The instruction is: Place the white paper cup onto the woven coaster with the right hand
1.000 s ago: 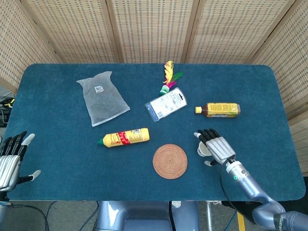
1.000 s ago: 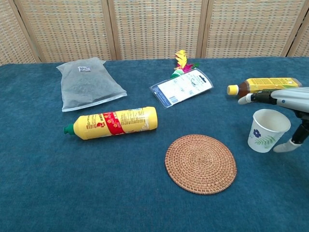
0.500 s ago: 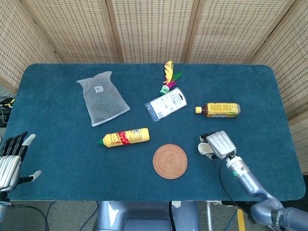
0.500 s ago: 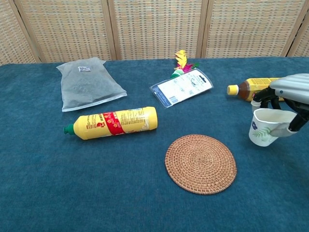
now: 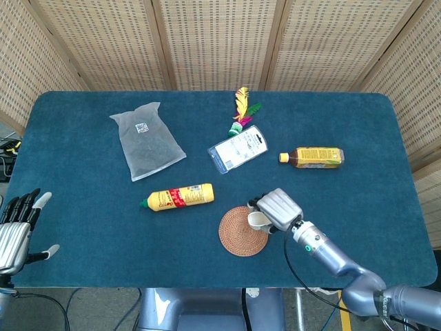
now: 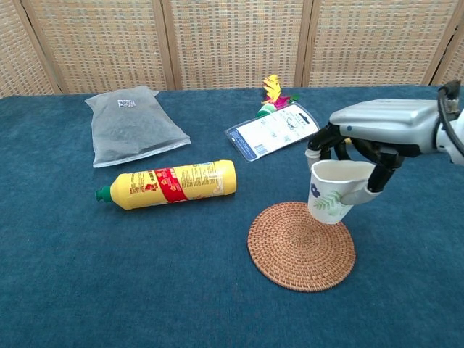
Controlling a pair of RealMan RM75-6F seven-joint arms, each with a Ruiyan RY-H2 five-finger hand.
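right hand [image 6: 373, 134] grips white paper cup [image 6: 330, 191] at rim | over round woven coaster [image 6: 301, 246], near table's front edge | light, crushable: hold gently

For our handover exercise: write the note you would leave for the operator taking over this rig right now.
Right robot hand: grips the white paper cup by its rim, above the right part of the woven coaster.
Left robot hand: holds nothing, fingers apart, at the table's left edge.
Done: cup picked up and brought to the coaster.
Left: lower it, let go, withdraw.
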